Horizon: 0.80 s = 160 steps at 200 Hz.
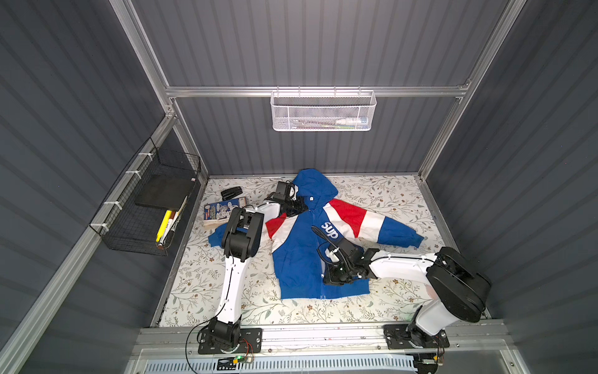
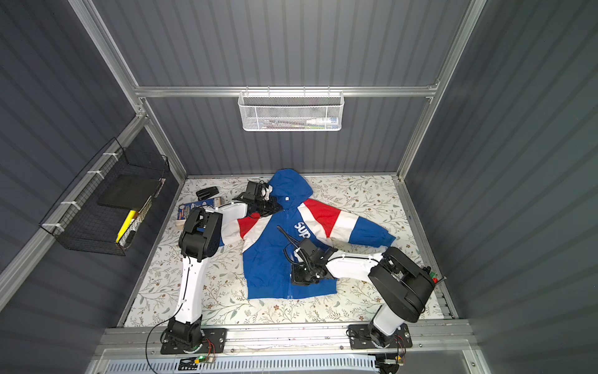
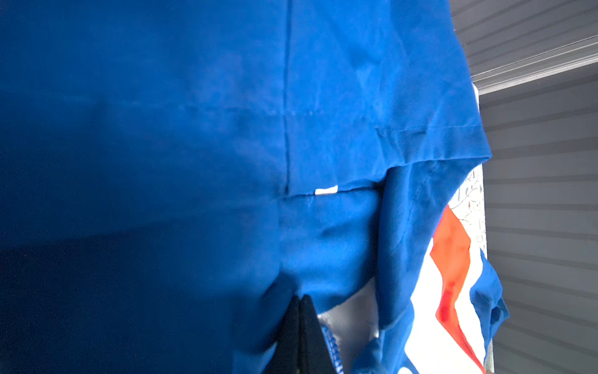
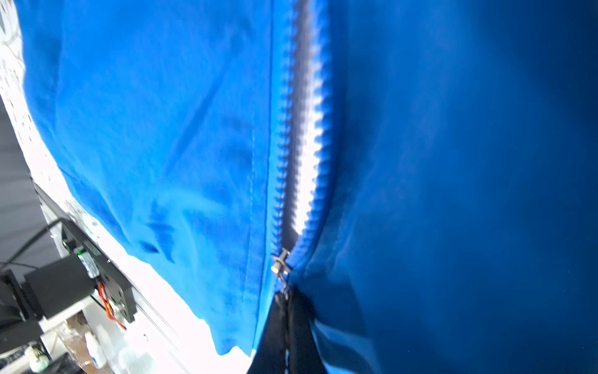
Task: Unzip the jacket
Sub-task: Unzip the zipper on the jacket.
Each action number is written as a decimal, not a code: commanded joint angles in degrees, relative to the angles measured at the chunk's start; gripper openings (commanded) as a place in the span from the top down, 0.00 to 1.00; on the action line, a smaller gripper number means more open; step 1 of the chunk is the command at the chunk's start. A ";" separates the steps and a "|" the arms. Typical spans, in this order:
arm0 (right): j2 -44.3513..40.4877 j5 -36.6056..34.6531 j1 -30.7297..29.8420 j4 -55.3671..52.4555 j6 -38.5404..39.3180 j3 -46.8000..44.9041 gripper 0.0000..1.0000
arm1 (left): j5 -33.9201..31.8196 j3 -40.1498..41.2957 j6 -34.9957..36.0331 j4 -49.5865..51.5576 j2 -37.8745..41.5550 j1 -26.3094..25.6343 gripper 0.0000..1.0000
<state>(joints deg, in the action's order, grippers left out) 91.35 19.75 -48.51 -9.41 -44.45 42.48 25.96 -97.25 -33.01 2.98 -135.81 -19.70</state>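
The white mesh basket (image 1: 291, 113) is hung on the back rail at 12 o'clock. A white tube (image 1: 351, 121) and some pens are seen lying in it, but through the mesh they cannot be told more exactly. The black wire basket (image 1: 136, 234) is fixed to the side rail at 9 o'clock. A flat black slab (image 1: 165, 192) and a yellow marker (image 1: 163, 223) are kept in it, and the thin items beside the marker cannot be named.

The jacket (image 1: 297, 259) is spread in the middle of the flowered table (image 1: 388, 200), with the hood toward 12 o'clock and the hem toward 6 o'clock. A book (image 1: 220, 212) is lying at 10 o'clock, with a small black object (image 1: 231, 193) just behind it.

In both top views the left gripper (image 1: 302, 207) is placed at the collar and the right gripper (image 1: 325, 275) low on the front, near the hem, but their fingers are hidden there.

In the left wrist view the fingers (image 3: 310, 333) are pressed together, with their tips in the blue collar cloth. In the right wrist view the fingers (image 4: 301, 327) are closed on the zipper pull (image 4: 284, 289), just beside the metal slider (image 4: 280, 264). Beyond the slider the teeth (image 4: 284, 145) are parted, and white is seen between them.
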 commanded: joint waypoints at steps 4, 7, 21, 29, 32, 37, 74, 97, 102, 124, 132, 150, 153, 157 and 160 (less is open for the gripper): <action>-1.15 1.33 -1.05 -4.66 0.82 -2.30 1.00 | -6.71 1.48 1.85 5.37 -4.48 1.95 1.00; -1.36 1.29 -1.10 -4.65 0.73 -2.47 1.00 | -6.73 1.71 1.84 5.39 -4.40 1.87 1.00; -2.17 1.51 -1.40 -4.56 0.62 -3.04 1.00 | -6.63 2.07 1.86 5.37 -4.20 1.92 1.00; -2.52 1.43 -1.51 -4.30 0.59 -3.40 1.00 | -6.62 2.07 1.65 5.28 -4.29 1.95 1.00; -2.68 1.48 -1.53 -4.30 0.66 -3.51 1.00 | -6.62 2.07 1.64 5.28 -4.28 1.95 1.00; -2.67 1.46 -1.52 -4.30 0.77 -3.62 1.00 | -6.69 2.07 1.56 5.23 -4.42 1.92 1.00; -3.03 1.50 -2.26 -4.51 0.35 -4.22 1.00 | -7.69 1.89 1.81 4.76 -4.47 1.94 1.00; -4.01 1.59 -3.08 -4.28 -0.32 -5.05 1.00 | -7.78 2.25 2.29 4.92 -4.12 1.95 1.00; -4.07 1.53 -3.15 -4.13 -0.45 -5.27 1.00 | -7.76 2.29 2.34 5.00 -4.04 1.95 1.00; -3.81 1.89 -3.49 -4.07 -0.42 -5.74 1.00 | -7.60 2.34 2.36 4.87 -4.16 1.93 1.00; -3.86 1.95 -3.77 -4.21 -0.37 -5.74 1.00 | -7.65 2.33 2.35 4.63 -4.21 1.97 1.00; -4.48 1.92 -4.76 -3.89 -0.77 -6.40 1.00 | -7.95 2.61 2.81 4.58 -4.11 1.95 1.00; -4.63 1.89 -4.87 -3.80 -0.91 -6.54 1.00 | -7.96 2.74 2.91 4.67 -3.98 1.95 1.00; -4.73 1.92 -4.97 -3.69 -1.07 -6.82 1.00 | -7.87 2.91 3.18 4.73 -3.95 1.95 1.00; -4.88 1.93 -5.07 -3.62 -1.26 -6.94 1.00 | -7.81 3.01 3.36 4.80 -3.87 1.91 1.00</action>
<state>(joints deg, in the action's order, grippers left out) 87.35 20.60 -52.07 -9.67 -44.66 37.78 25.50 -97.21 -31.94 2.72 -135.81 -19.68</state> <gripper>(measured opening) 0.049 0.042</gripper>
